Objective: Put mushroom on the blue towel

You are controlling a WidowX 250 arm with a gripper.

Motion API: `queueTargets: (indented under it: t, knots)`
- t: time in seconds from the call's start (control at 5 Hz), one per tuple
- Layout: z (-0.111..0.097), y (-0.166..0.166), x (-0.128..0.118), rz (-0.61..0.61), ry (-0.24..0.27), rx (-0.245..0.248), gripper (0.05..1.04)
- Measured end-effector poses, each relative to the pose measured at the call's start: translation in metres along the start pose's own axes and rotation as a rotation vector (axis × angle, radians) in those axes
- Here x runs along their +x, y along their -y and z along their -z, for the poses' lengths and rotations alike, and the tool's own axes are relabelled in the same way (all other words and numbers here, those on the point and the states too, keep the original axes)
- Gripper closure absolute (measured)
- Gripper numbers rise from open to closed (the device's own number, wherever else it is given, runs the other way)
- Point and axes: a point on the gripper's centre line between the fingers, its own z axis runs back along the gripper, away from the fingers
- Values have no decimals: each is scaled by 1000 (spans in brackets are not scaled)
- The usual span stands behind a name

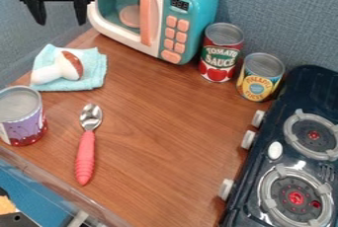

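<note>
Camera view; mushroom (pixel 61 68) on towel (pixel 94 74).

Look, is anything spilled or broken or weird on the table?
Nothing looks spilled or broken. The mushroom lies on its side on the blue towel, which is a bit rumpled, but that's ordinary for soft cloth.

Bright, even light lies over the wooden surface (pixel 151 137), and the shadows around the things are soft and faint. Small white glints catch on the bowl of the spoon (pixel 86 144) and on the glossy dark stove (pixel 300 93) at the right, while the lid of the purple can (pixel 20 115) at the left has a duller sheen; pale reflections streak the clear plastic edge (pixel 66 186) at the near left.
</note>
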Motion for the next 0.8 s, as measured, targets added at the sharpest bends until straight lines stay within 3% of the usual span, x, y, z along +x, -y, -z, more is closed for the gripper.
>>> queueTargets:
  t: [0.8]
  knots:
    - [0, 0, 0, 0, 0, 0, 83]
